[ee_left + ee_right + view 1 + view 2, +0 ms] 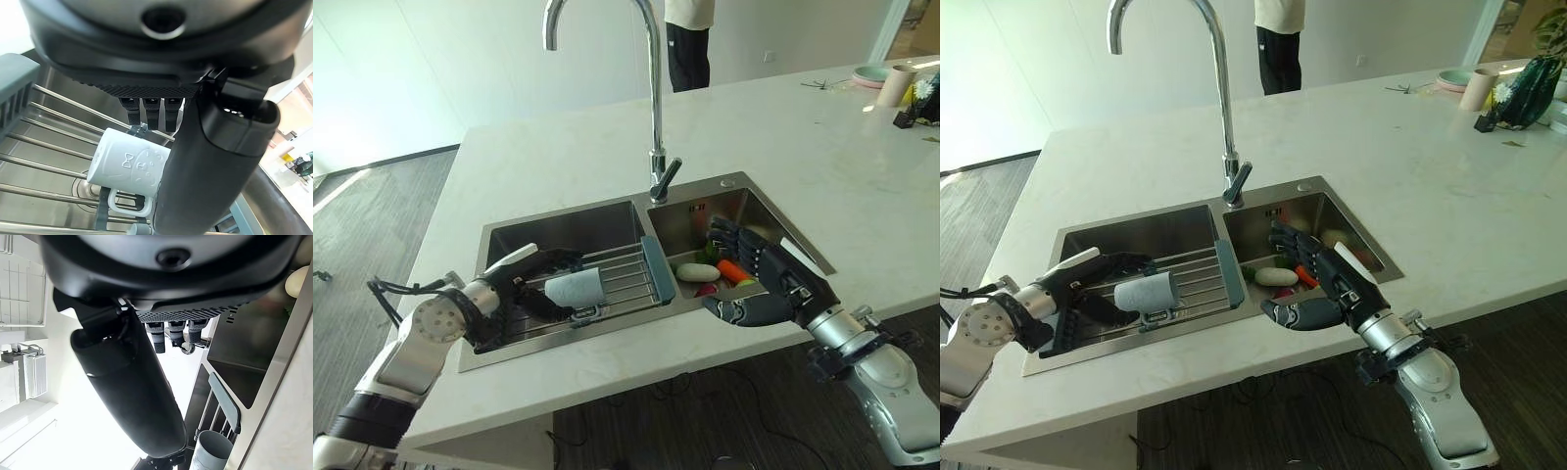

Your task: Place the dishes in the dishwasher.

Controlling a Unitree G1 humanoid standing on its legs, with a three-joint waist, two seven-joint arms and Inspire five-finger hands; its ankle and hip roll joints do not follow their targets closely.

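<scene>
We are looking down on a pale stone counter [822, 166] with a steel double sink [607, 220] set near its front edge, grey wood floor [372, 206] running along the left side and a person [688, 39] standing past the far edge. A tall faucet [653, 88] is rising between the two basins. A wire rack [617, 274] with teal end pieces is spanning the left basin, and a white mug [574, 289] is lying on its side on the bars, handle toward us. Our left hand [524, 274] is reaching over the rack, fingers loosely spread, touching or nearly touching the mug but not gripping it as far as we can tell. Our right hand [759, 274] is hovering over the right basin, fingers extended and apart, holding nothing; beneath it, vegetables [715, 272] are sitting in the basin bottom. The counter's far right corner is carrying a plate [869, 74], a cup [899, 86] and a dark object; broad bare stone is lying to the right of the sink.
</scene>
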